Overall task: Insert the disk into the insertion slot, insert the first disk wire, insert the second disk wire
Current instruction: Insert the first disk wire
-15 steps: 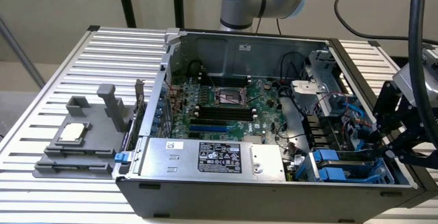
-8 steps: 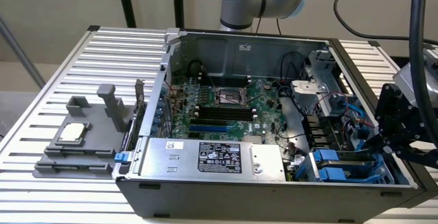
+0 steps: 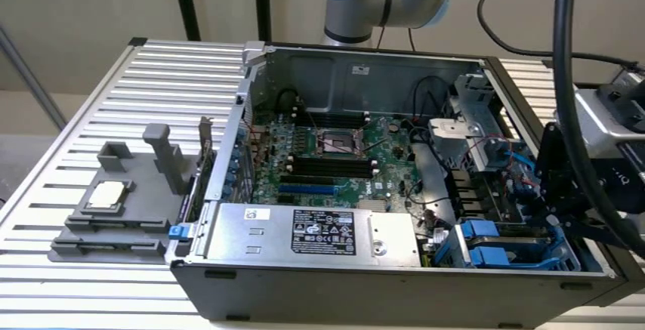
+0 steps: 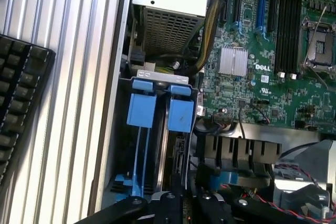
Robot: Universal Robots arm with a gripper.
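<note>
The green motherboard [image 4: 247, 85] carries white "DELL" lettering (the black label [image 3: 322, 232] on the power supply [image 3: 391, 233] is unreadable).

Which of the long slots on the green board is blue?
The blue slot is the one with a black slot on each side of it; every other long slot there is black.

blocked: black cable [image 3: 566, 81] hangs near insertion slot [image 3: 504, 248] | free: over motherboard [image 3: 333, 156]

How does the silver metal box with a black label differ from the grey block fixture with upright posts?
The silver metal box sits inside the open computer case; the grey block fixture stands outside on the ribbed table. The box is shiny and flat-topped; the fixture is matte and stepped. The box bears a label; the fixture holds a small square chip.
</note>
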